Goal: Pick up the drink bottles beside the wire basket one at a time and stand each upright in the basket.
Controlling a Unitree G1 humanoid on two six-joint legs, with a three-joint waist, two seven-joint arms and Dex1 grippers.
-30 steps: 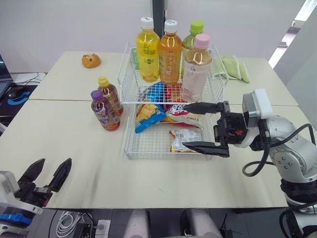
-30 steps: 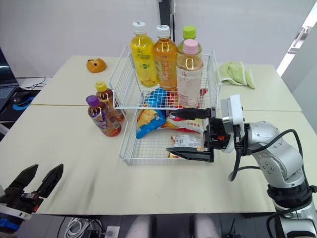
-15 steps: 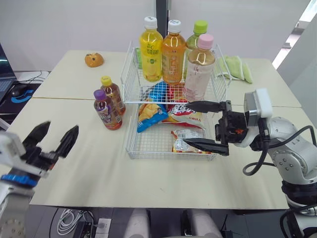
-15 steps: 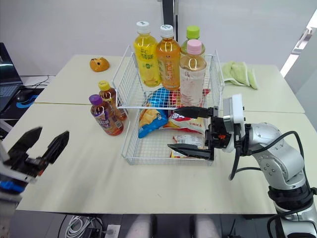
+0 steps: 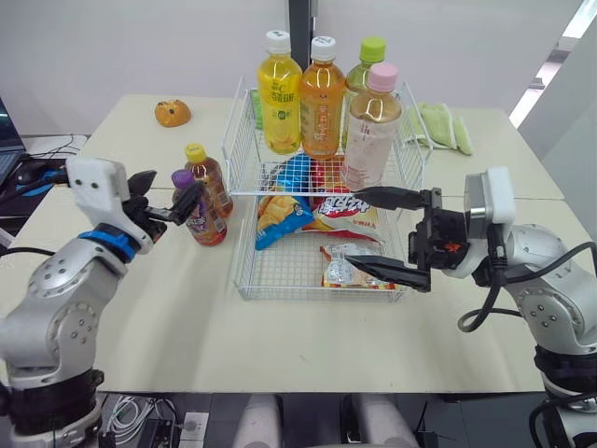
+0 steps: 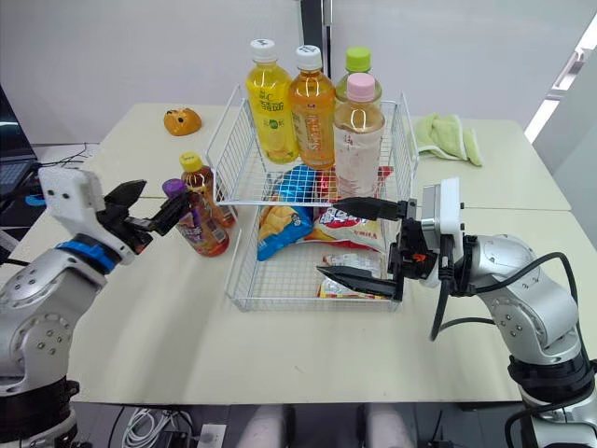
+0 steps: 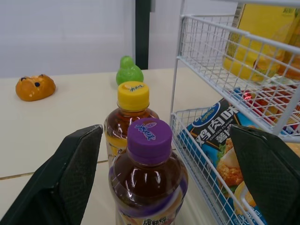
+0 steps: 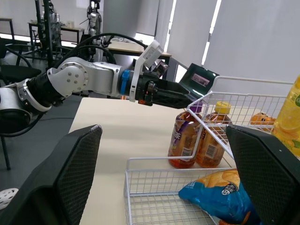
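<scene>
Step in hand: reaching for the next bottle, nothing gripped yet

- Two small bottles stand upright on the table (image 5: 140, 280), just beside the left wall of the wire basket (image 5: 244, 280). The purple-capped bottle (image 5: 196, 213) is nearer the robot. The yellow-capped bottle (image 5: 211, 179) is close behind it; I cannot tell whether they touch.
- Left pincer (image 5: 171, 191): open and empty, at about the height of the purple cap. In the wrist view its fingers (image 7: 70, 173) stand on either side of that bottle with a gap on each side, and I can make out no contact.
- Right pincer (image 5: 359, 229): open and empty, hanging over the front half of the basket above the snack bags (image 5: 312, 217).
- Four tall bottles (image 5: 322, 98) already stand upright in the back part of the basket. My reading is four done, two to go.

Next move (my judgement): bring the left pincer further round the purple-capped bottle, below the cap, and close on it. Then lift it clear of the basket wall, carry it across and set it down upright.

In the way:
- The yellow-capped bottle is right behind the target, so a finger pushed too far could tip it.
- The basket wall runs just beside the far finger, which leaves little room.
- The bags cover much of the basket floor and would give poor footing. The bare wire at the front left looks the better spot.
- The right pincer hangs over the front right part and may need to move aside.

Elsewhere: a green cloth (image 5: 438, 126) lies behind the basket to the right and an orange bun-shaped thing (image 5: 172, 113) sits at the far left, both well apart from the work
</scene>
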